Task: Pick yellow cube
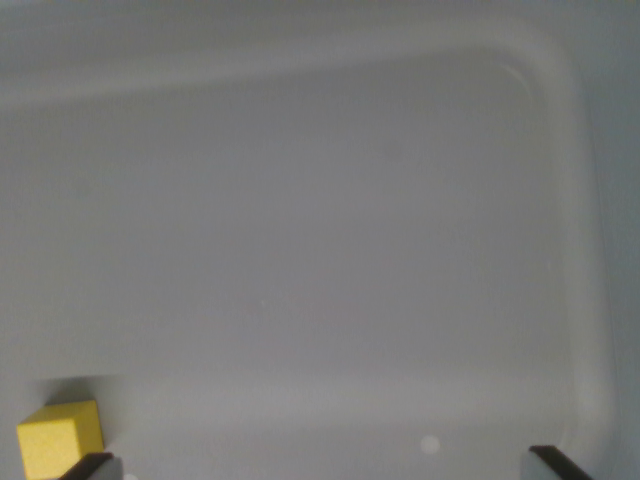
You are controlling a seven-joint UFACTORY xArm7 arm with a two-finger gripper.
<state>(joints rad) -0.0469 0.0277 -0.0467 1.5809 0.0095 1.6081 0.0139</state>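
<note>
**Yellow cube sits off to the side of the open gripper**

The yellow cube [60, 438] rests on the floor of a pale tray [585, 250], in the bottom left corner of the wrist view. The gripper [325, 465] has its two dark fingertips [90, 465] spread wide apart, and nothing is between them. The cube is not in the gap. It lies just outside the left fingertip, touching it or almost touching; I cannot tell which. The right fingertip is well apart from the cube.

So I judge that the gripper must shift toward the wrist view's left before closing, until the cube stands between the jaws.

The cube has no long axis. It sits turned only a little, so its faces are roughly square to the jaws.
</note>
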